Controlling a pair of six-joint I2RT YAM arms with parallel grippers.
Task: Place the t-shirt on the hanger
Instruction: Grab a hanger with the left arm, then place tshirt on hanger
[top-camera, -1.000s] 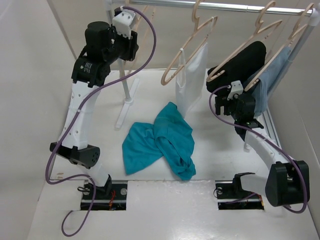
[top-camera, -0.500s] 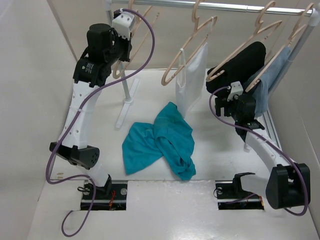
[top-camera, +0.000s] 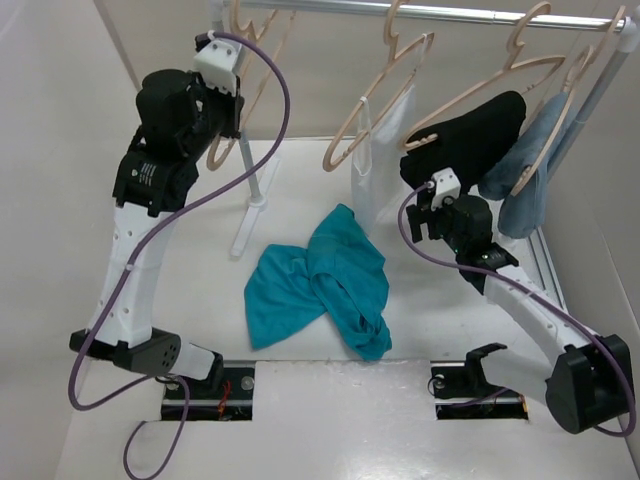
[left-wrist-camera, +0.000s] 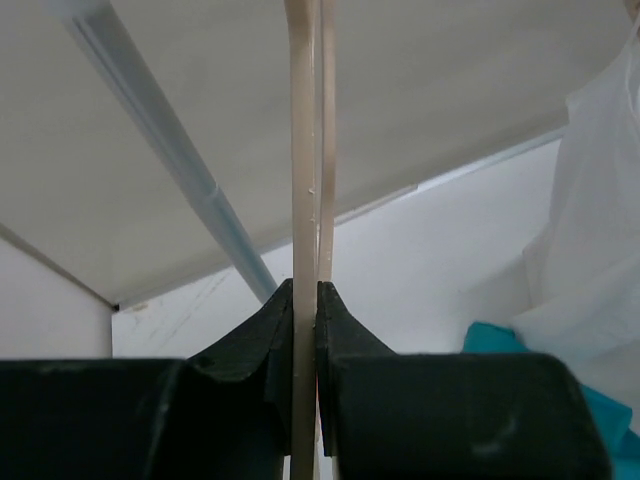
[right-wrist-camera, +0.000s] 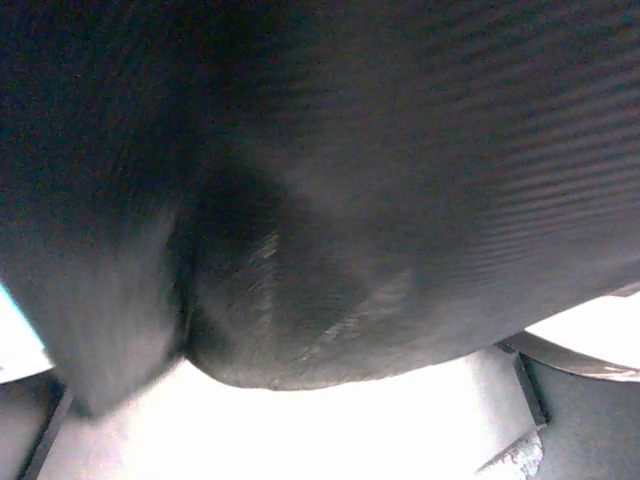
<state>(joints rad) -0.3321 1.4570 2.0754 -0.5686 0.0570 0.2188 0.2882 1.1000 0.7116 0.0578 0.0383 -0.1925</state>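
White table (top-camera: 330, 420) bears crumpled t-shirt (top-camera: 320, 290); rail (top-camera: 450, 12) overhead; pale walls (top-camera: 50, 200)

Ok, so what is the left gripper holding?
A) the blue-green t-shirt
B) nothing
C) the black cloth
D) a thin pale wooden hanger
D: the left wrist view shows the left gripper pinched shut on the thin pale wooden hanger; the teal t-shirt lies crumpled on the white table.

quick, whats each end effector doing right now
Left end effector: closed on the hanger.
Right end effector: open, gripping nothing; the black garment hangs right in front of it.
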